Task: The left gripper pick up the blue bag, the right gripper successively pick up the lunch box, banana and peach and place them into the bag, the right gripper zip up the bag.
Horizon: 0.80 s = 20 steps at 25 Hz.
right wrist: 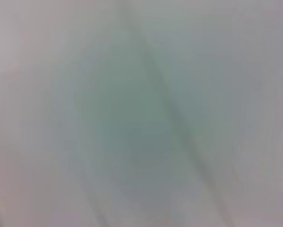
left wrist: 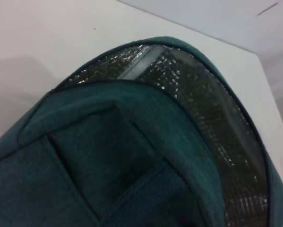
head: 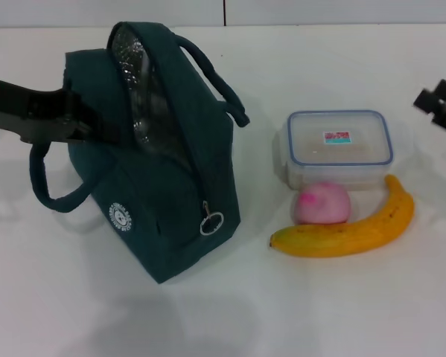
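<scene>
Head camera is looking forward and down from above, taking in the white table (head: 357, 312), the bag (head: 170, 201) and the food items from a moderate distance. Left wrist camera is sitting very close over the bag's (left wrist: 132, 156) open top, showing its silver lining (left wrist: 202, 104); both views are sharing that opening. Right wrist camera is facing a blank pale surface, nothing identifiable.
</scene>
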Motion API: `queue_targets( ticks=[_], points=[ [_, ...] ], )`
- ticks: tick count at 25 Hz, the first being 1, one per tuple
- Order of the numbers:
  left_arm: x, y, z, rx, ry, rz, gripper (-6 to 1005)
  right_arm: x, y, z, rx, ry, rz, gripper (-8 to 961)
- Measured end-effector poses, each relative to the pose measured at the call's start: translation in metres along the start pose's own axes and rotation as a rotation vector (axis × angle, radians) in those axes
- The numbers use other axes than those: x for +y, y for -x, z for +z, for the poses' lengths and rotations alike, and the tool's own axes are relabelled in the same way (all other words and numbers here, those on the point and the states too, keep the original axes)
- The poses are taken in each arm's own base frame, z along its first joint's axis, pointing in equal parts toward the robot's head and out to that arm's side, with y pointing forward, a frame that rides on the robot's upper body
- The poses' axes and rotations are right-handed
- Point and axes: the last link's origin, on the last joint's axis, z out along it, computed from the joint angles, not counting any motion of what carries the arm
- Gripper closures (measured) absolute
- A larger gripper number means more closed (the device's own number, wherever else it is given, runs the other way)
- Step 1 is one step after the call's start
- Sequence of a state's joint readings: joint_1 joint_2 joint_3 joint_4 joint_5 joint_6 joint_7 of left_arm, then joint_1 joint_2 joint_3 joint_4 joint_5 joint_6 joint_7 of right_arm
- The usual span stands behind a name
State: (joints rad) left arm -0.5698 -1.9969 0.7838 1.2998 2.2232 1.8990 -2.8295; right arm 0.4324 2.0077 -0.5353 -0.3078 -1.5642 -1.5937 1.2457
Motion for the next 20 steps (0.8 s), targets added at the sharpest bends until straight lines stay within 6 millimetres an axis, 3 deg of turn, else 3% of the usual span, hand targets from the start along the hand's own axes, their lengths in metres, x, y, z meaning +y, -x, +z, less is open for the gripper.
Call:
queue_targets(
  ticks=[4,8,20],
  points=[
    [0.004,-0.001,0.001,-0.015,0.009,0.013,959,-0.025,-0.009,-0.003,0.003,-0.188,0.185,145],
    [0.007,-0.003,0.001,-0.029,0.006,0.032,959,-0.036,-0.016,-0.002,0.042,-0.264,0.318,147],
    [0.017,-0.012,0.006,-0.048,0.015,0.061,959,-0.037,-0.026,0.03,0.213,-0.267,0.468,153]
  ],
)
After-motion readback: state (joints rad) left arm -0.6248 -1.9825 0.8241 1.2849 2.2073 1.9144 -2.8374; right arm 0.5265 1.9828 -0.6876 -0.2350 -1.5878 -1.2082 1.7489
